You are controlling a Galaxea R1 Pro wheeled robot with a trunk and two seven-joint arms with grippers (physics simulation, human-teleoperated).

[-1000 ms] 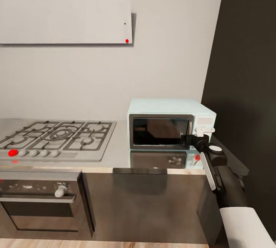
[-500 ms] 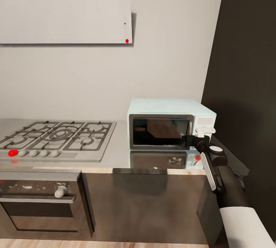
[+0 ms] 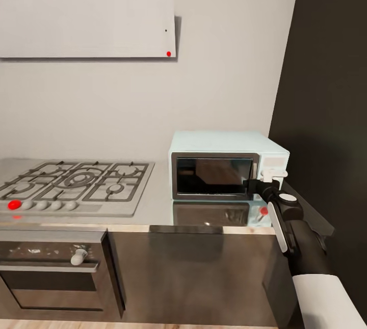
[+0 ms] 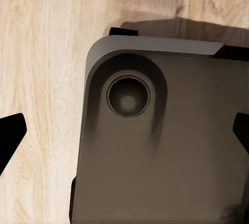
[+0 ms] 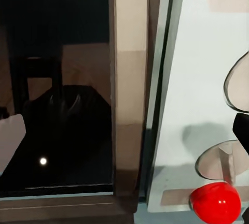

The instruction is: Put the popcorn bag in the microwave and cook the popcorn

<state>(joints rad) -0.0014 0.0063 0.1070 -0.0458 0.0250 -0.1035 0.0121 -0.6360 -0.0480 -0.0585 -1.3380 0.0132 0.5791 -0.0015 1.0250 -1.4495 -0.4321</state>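
Right gripper (image 3: pixel 253 185) is held against the right edge of the microwave (image 3: pixel 224 164) door, by the knobs; whether it is clamped or released cannot be told. Door is seen closed, with the red light (image 5: pixel 215 202) lit at the panel's bottom. Microwave is placed at the right end of the countertop (image 3: pixel 158 207), the hob (image 3: pixel 76 184) at its left end. Left gripper (image 4: pixel 124 148) fingers (image 4: pixel 10 135) are spread apart, nothing held, above the robot base (image 4: pixel 171 146) and wood floor (image 4: pixel 41 78).
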